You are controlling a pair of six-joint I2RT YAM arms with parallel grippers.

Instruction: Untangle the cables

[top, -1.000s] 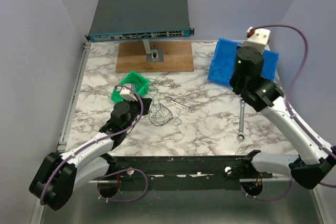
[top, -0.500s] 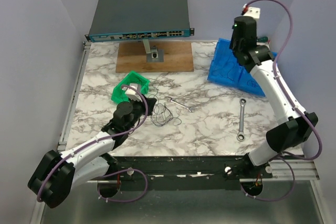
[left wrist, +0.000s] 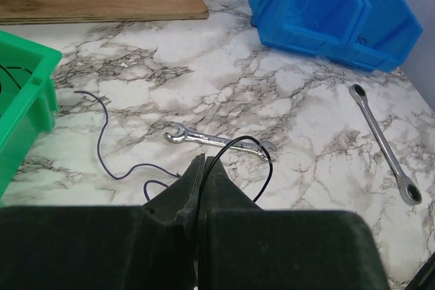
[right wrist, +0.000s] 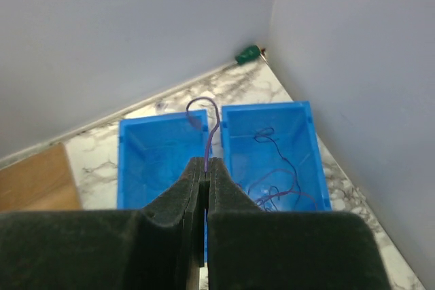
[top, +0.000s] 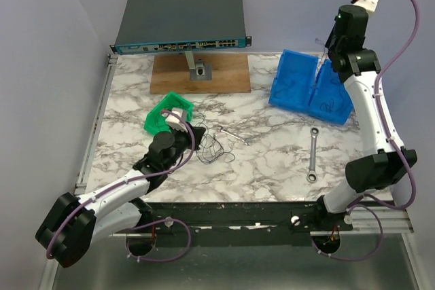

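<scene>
A small scribbly bundle of thin dark cables point(top: 212, 147) lies on the marble table just right of my left gripper point(top: 195, 134). The left gripper point(left wrist: 203, 162) is shut on a black cable point(left wrist: 264, 161) that loops out above its tips. Another dark cable point(left wrist: 100, 147) trails on the table to the left. My right gripper point(top: 329, 44) is raised high over two blue bins point(top: 289, 93). The right gripper point(right wrist: 206, 162) is shut on a thin purple cable point(right wrist: 208, 134) that hangs over the wall between the bins. Several loose cables point(right wrist: 282, 174) lie in the right bin point(right wrist: 299, 117).
A green bin point(top: 158, 119) stands left of the left gripper. A small silver wrench point(top: 234, 135) and a longer ratchet wrench point(top: 312, 154) lie on the table. A network switch point(top: 180, 22) and a wooden board point(top: 224, 76) are at the back. Walls close in on the right corner.
My right arm has swung back toward the wall, staying high above the bins, holding the purple cable. My left gripper has crept slightly right toward the bundle.
</scene>
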